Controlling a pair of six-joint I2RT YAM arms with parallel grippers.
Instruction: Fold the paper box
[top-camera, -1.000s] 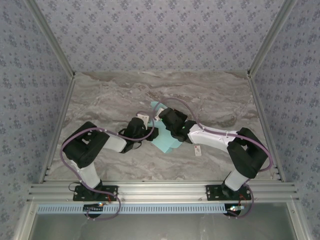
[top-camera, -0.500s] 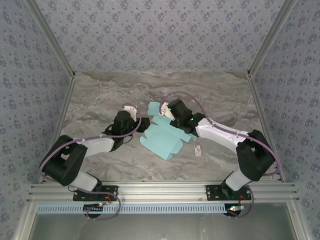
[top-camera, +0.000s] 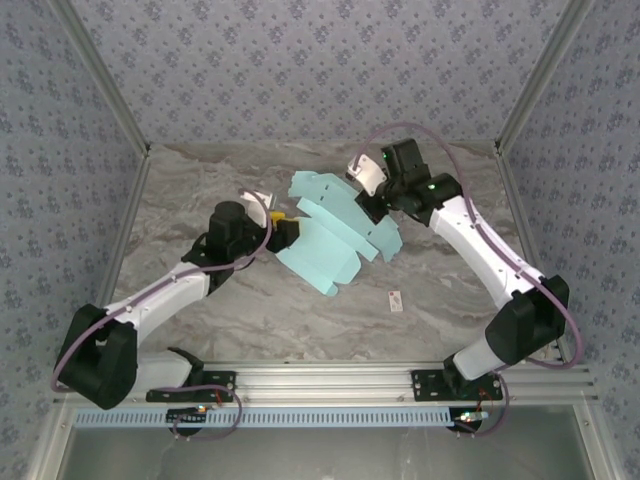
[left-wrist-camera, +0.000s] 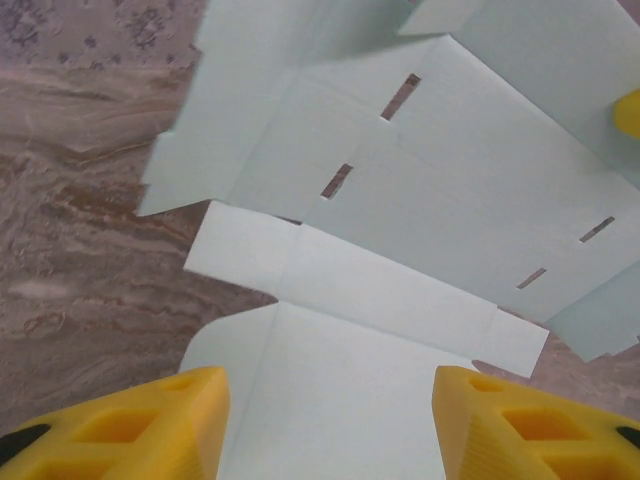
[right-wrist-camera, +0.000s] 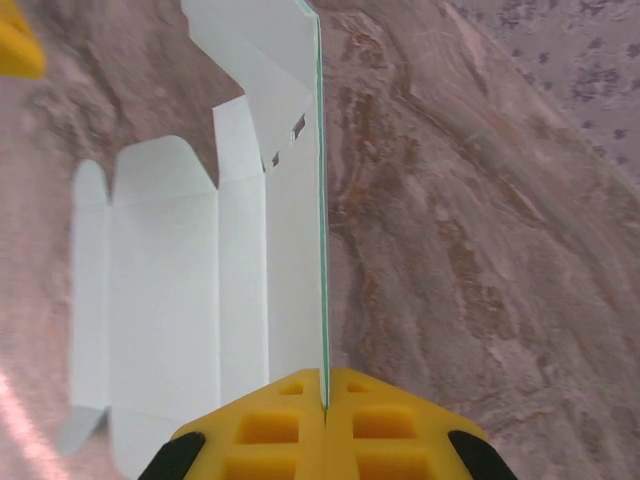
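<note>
Top external view, unfolded turquoise paper box (top-camera: 335, 238) at frame centre, tilted up off the counter (top-camera: 200, 180), right pincer (right-wrist-camera: 324, 385) clamped on its upper right edge, left pincer (left-wrist-camera: 330, 415) jaws apart at its left flap

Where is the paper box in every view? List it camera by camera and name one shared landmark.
Top external: the paper box sits at the centre, an unfolded sheet.
Left wrist: the paper box spans the centre and upper right, slots showing.
Right wrist: the paper box takes the left half, one edge running up from bottom centre.
Shared landmark: the marble table, beside the sheet in all three.
</note>
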